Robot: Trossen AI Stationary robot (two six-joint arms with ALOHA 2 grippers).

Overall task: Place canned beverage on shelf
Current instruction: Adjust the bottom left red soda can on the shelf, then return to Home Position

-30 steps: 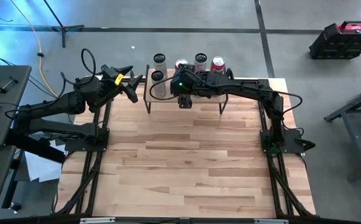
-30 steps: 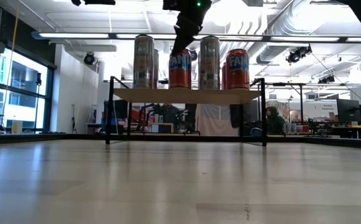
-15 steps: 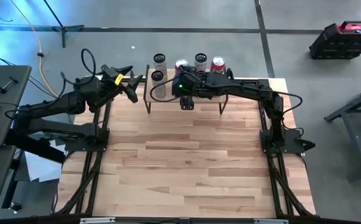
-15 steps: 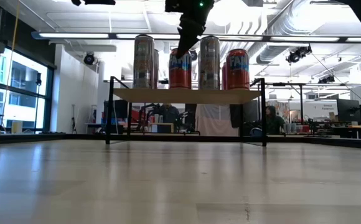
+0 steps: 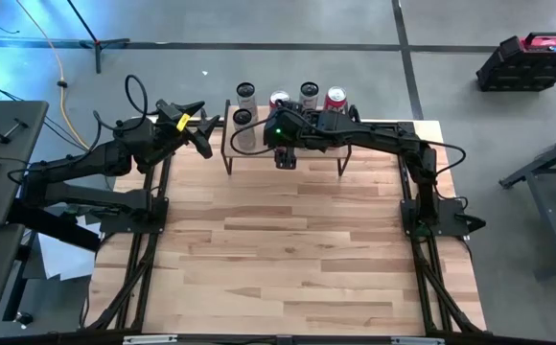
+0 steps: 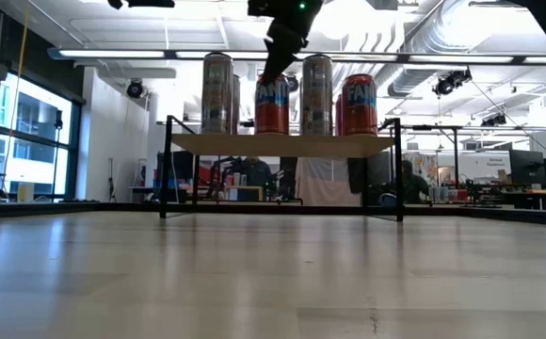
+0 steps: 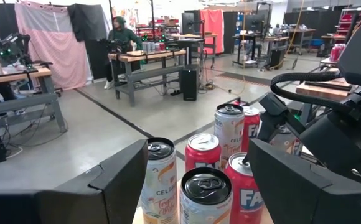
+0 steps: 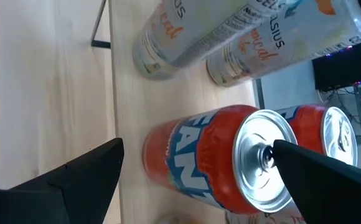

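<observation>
1. The shelf (image 5: 288, 144) stands on the table (image 5: 278, 259) at the middle of its far edge
2. Eight cans stand upright on the shelf, in two rows
3. In the high view, the back row holds a Celsius can (image 5: 246, 92) at the left, a second Celsius can (image 5: 309, 92) right of middle, and a red can (image 5: 335, 99) at the right end
4. A third Celsius can (image 5: 243, 119) stands in front of the left one
5. The Fanta can (image 5: 278, 100) stands between the left pair and the second Celsius can
6. The right gripper (image 5: 280, 123) hangs above the shelf, over the Fanta can
7. The left gripper (image 5: 207, 127) sits left of the shelf, apart from it
</observation>
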